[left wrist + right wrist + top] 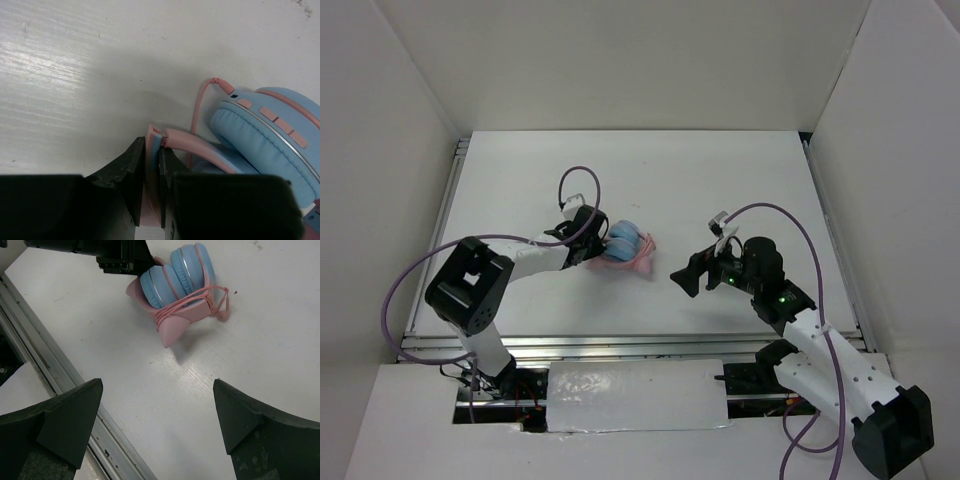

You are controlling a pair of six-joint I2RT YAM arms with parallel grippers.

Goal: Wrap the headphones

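The left gripper [153, 152] is clamped on the smooth pink headband [192, 142] of the headphones [180, 285]. Their padded round blue cups [260, 145] are cable-wrapped [186, 302], and a pointed tip faces the right gripper [684, 279], whose jaws are apart.

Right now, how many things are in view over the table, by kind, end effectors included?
headphones: 1
end effectors: 2 (left end effector, right end effector)
Total: 3

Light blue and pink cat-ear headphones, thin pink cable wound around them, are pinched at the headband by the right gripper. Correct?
No. The left gripper pinches the headband of the cable-wound headphones, as the left wrist view shows; the right gripper hangs open, apart from them.
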